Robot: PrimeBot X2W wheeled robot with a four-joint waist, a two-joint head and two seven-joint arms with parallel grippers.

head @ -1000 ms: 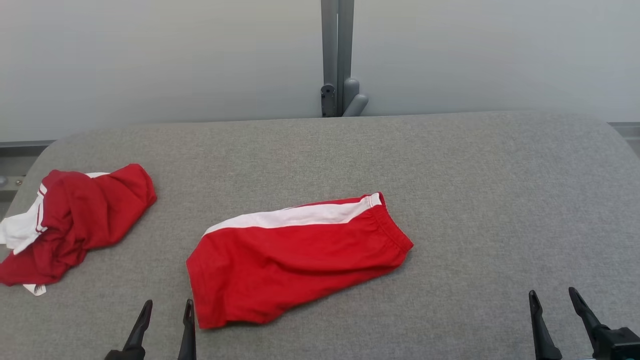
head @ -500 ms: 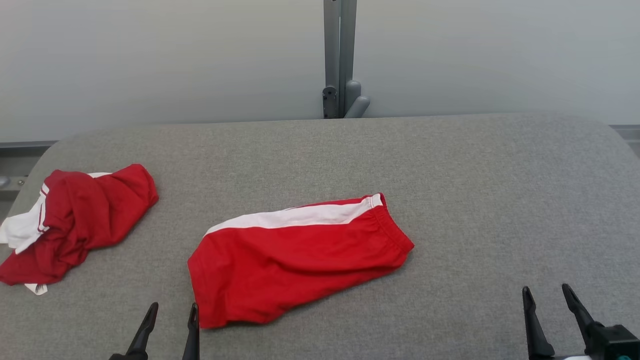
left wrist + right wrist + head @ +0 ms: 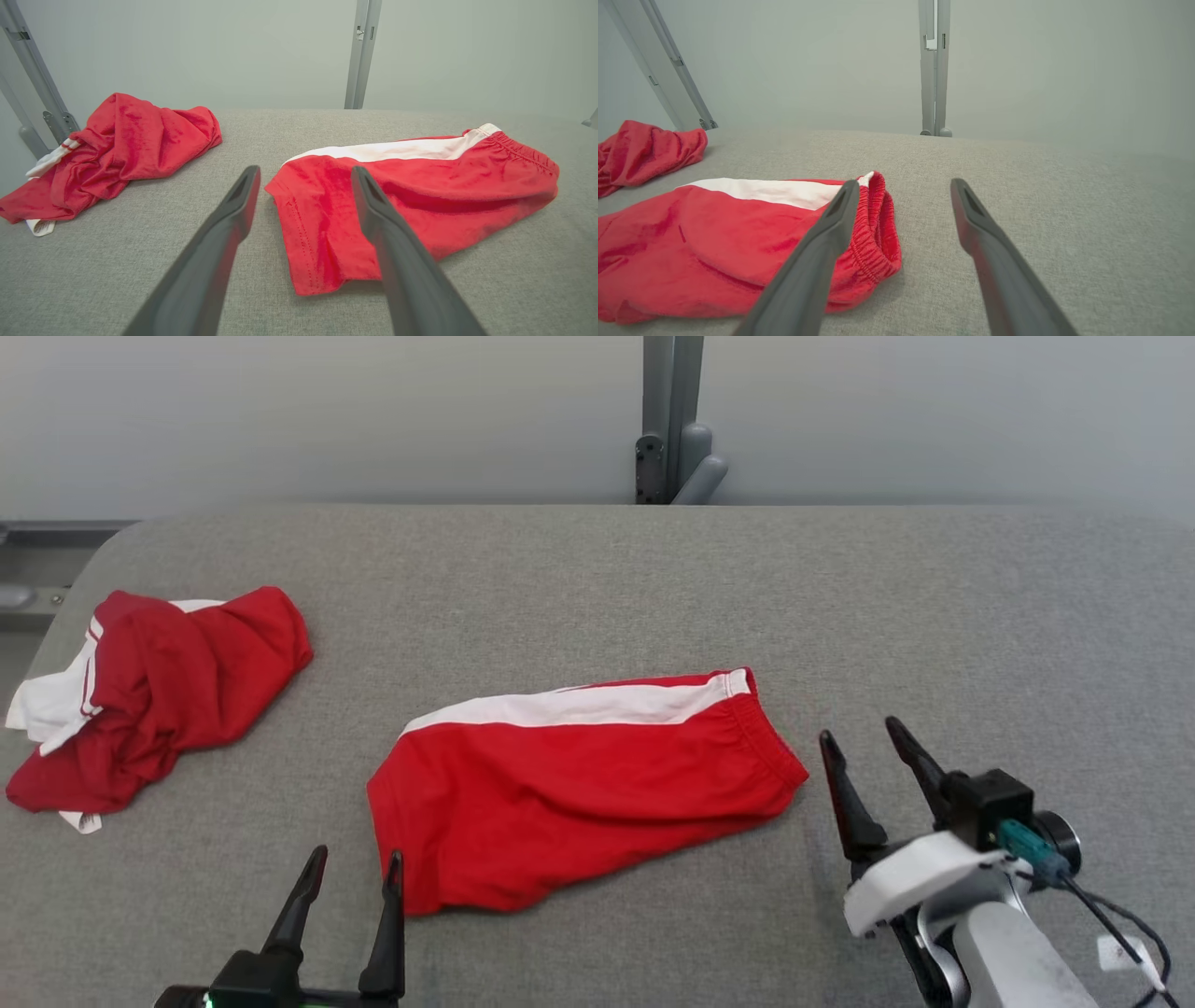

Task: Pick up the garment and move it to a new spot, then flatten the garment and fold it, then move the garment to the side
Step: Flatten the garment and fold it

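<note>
Red shorts (image 3: 569,784) with a white side stripe lie folded flat in the middle of the grey padded table (image 3: 934,616). A second red and white garment (image 3: 159,691) sits crumpled at the far left. My left gripper (image 3: 358,852) is open just in front of the shorts' leg hem (image 3: 303,233), its right finger (image 3: 387,233) over the hem corner. My right gripper (image 3: 859,728) is open beside the elastic waistband (image 3: 878,224), a little to its right, with nothing between the fingers. In the right wrist view my right gripper (image 3: 904,182) points past the waistband end.
A grey metal post (image 3: 672,420) stands behind the table's far edge against a pale wall. The table's rounded left corner (image 3: 103,551) is near the crumpled garment. Bare grey cloth stretches to the right of the shorts.
The head camera has tilted and turned, shifting the whole picture. My right gripper has come forward and inward to the shorts' waistband end. My left gripper has edged forward to the hem.
</note>
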